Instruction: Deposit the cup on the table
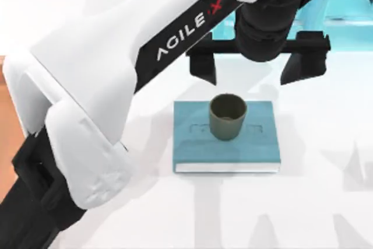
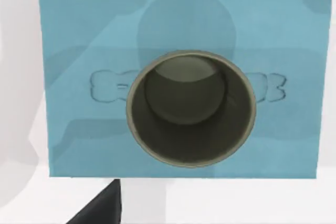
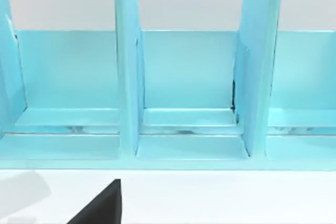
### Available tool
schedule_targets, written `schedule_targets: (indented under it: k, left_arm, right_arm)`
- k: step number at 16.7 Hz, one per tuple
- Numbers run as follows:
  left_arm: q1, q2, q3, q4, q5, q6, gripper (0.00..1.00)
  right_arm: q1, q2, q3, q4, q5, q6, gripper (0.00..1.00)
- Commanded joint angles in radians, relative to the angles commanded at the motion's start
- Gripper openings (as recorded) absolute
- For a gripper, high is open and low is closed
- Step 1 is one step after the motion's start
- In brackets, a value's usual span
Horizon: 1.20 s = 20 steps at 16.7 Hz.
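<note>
Top view: cup [image 1: 227, 117] stands upright on the teal book [image 1: 192, 150], at the middle of the book's cover; the book lies flat mid-table [image 1: 315, 202]. Left gripper [image 1: 257, 67] hangs above the book's far edge, fingers spread wide, clear of the cup. Left wrist view: cup [image 2: 191, 108] seen from straight above, mouth open, centred on the book [image 2: 79, 35]. Right wrist view: a pale blue divided rack [image 3: 184, 77] on the table [image 3: 210, 198].

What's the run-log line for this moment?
left gripper: open, above cup | cup: upright on teal book | table: cup not yet placed
</note>
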Motion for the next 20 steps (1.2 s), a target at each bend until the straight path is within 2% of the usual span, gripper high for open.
schedule_targets:
  k: [6,10,20]
  left_arm:
    - [-0.012,0.023,0.028,-0.013,-0.001,-0.006,1.00]
    - [-0.005,0.016,-0.012,0.025,0.000,0.000,1.00]
    - [0.021,-0.064,-0.512,0.442,0.003,0.026,1.00]
  right_arm:
    - [0.000,0.000,0.000,0.000,0.000,0.000,1.00]
    - [0.000,0.000,0.000,0.000,0.000,0.000,1.00]
    - [0.000,0.000,0.000,0.000,0.000,0.000,1.00]
